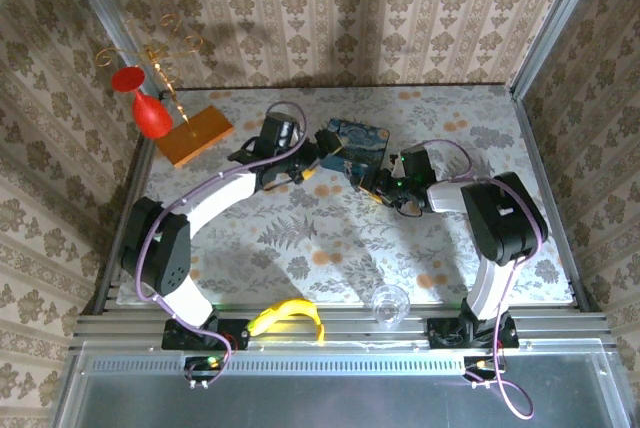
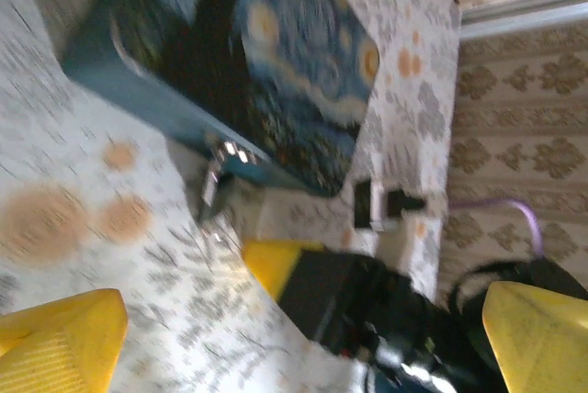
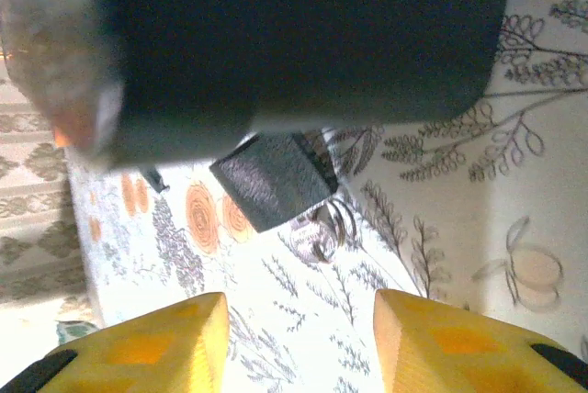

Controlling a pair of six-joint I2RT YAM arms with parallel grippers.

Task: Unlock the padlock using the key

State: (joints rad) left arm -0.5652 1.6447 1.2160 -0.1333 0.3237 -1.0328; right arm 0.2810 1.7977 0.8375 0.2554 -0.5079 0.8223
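The padlock (image 3: 271, 177) is a small dark grey block on the flowered tablecloth, just in front of the blue painted tin (image 1: 360, 141). A silvery key ring (image 3: 329, 226) lies against its near corner; I cannot tell whether a key sits in the lock. My right gripper (image 3: 299, 342) is open, its yellow fingers (image 3: 138, 347) a short way in front of the lock with bare cloth between them. In the left wrist view the padlock (image 2: 216, 177) glints beside the tin (image 2: 276, 62). My left gripper (image 2: 294, 356) is open, facing the right gripper's yellow finger (image 2: 274, 264). Both grippers (image 1: 318, 161) (image 1: 372, 186) flank the tin's near edge.
At the back left stand an orange block (image 1: 195, 133) with a gold wire stand and a red ornament (image 1: 150, 113). A yellow banana (image 1: 285, 316) and a clear glass (image 1: 390, 303) sit at the near edge. Patterned walls enclose the table on three sides.
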